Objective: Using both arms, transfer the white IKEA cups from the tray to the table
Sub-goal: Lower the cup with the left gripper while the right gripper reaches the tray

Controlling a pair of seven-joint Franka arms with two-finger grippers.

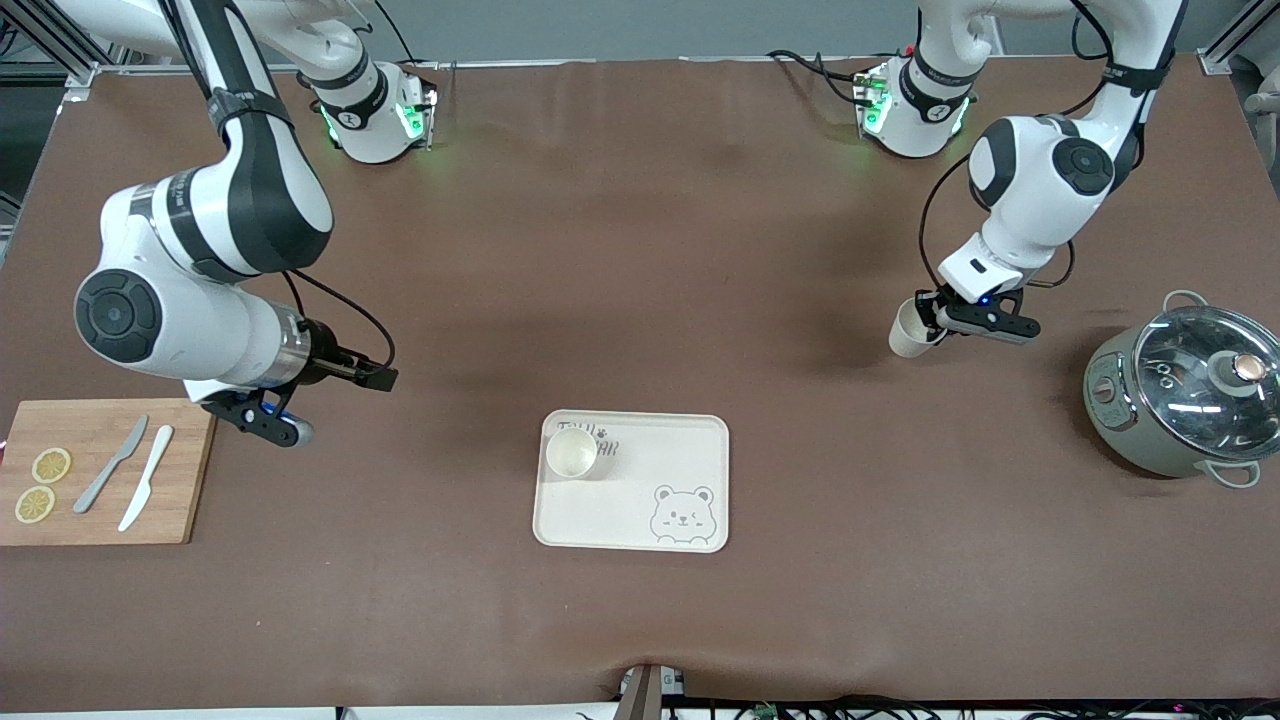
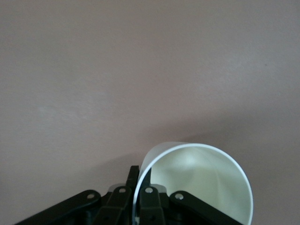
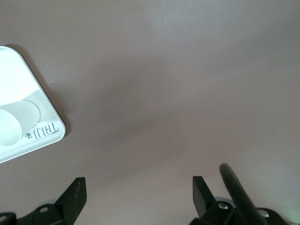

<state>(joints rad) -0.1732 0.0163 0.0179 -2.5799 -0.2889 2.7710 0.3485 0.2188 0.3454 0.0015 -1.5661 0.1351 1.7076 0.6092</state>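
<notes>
The left hand (image 1: pixel 937 322) is pinched shut on the wall of one white cup (image 1: pixel 910 330), one finger inside the rim and one outside, as the left wrist view shows (image 2: pixel 197 183). It carries the cup tilted above bare desk (image 1: pixel 640 250), well apart from the tray (image 1: pixel 690 440) and short of the pot at the left arm's end. The step in hand looks like the set-down. To do it well, the cup should be brought back upright before it goes down, lowered until its base sits flat on the desk, and only then let go. With a grip on the rim alone, a release made at a tilt could tip the cup over. A spot clear of the pot (image 1: pixel 1180 400) also leaves room to lift the hand straight up.

The right hand (image 1: pixel 275 420) hangs with its fingers spread wide and holding nothing, over the desk just beside the wooden cutting board (image 1: pixel 180 500). Its wrist view takes in the lettered corner of the tray (image 3: pixel 42 108). It seems to be waiting.

The held cup looks empty. The second white cup (image 1: pixel 571 452) stands upright in the tray's corner by the lettering, toward the right arm's end, and it too appears empty. The tray holds nothing else besides its bear drawing. The pot is covered by a glass lid (image 1: pixel 1205 375), and its contents cannot be made out. The board carries two lemon slices (image 1: pixel 42 485) and two knives (image 1: pixel 128 478).
</notes>
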